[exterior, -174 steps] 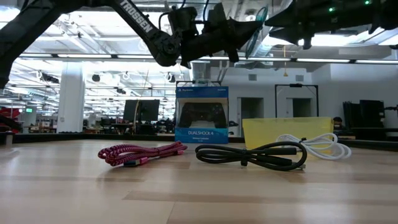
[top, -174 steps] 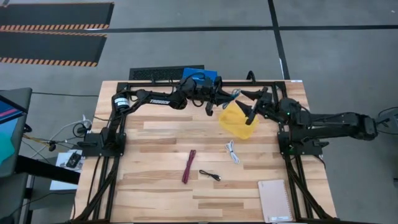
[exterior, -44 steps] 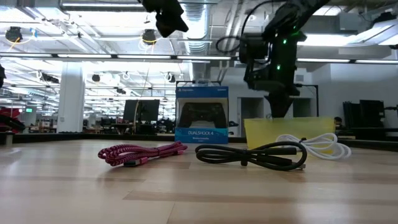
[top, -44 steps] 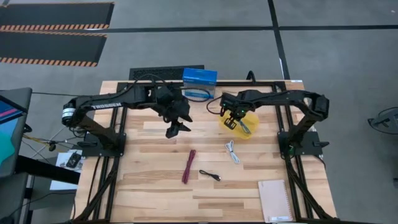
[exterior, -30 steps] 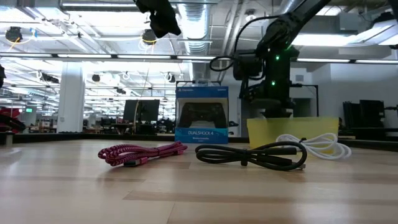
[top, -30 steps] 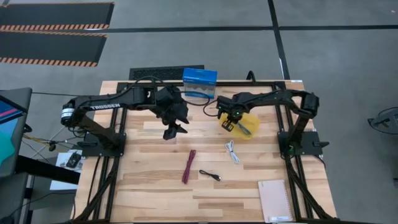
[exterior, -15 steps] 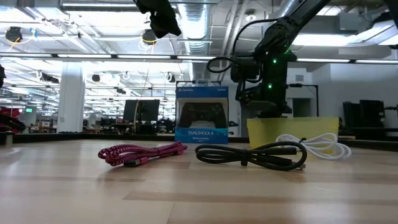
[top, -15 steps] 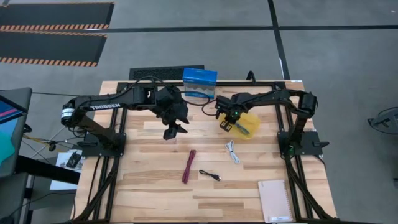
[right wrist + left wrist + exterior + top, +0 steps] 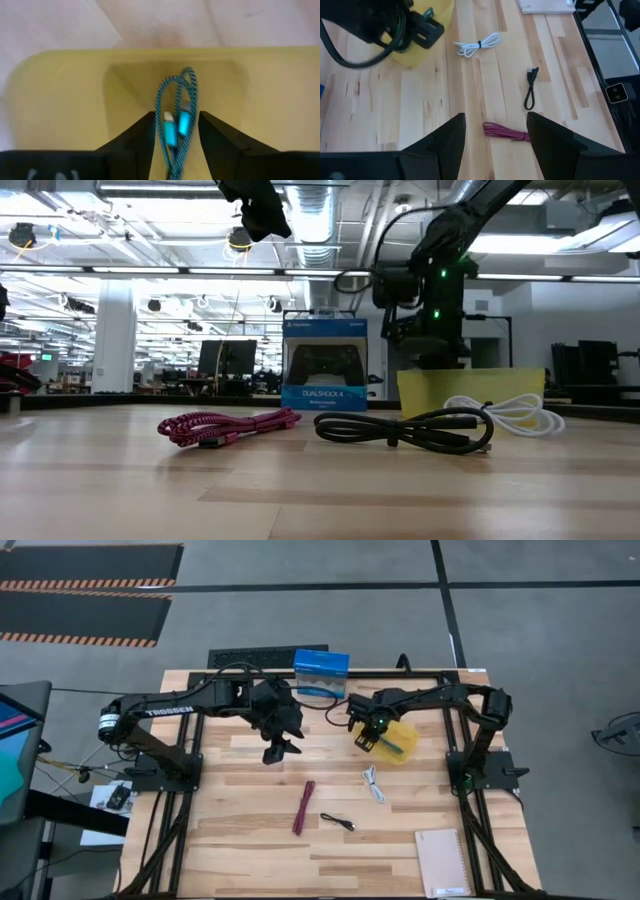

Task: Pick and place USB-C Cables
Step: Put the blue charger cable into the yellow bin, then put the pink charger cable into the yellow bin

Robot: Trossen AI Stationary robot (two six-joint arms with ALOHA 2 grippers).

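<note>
— One of four USB-C Cables, the teal cable (image 9: 175, 95), is now seen lying in the yellow tray (image 9: 65, 95). What has changed?

— The right gripper (image 9: 366, 738), high above the tray a moment ago, has been lowered into it. Its fingers are spread, and the teal cable lies loose between them, so that placement is judged done.

— And what is left?

— Three cables are left on the counter (image 9: 250, 840): the white cable (image 9: 373, 783) near the tray, with the maroon cable (image 9: 303, 807) and black cable (image 9: 338, 822) farther off. The left gripper (image 9: 495, 120) is held spread above them.
</note>
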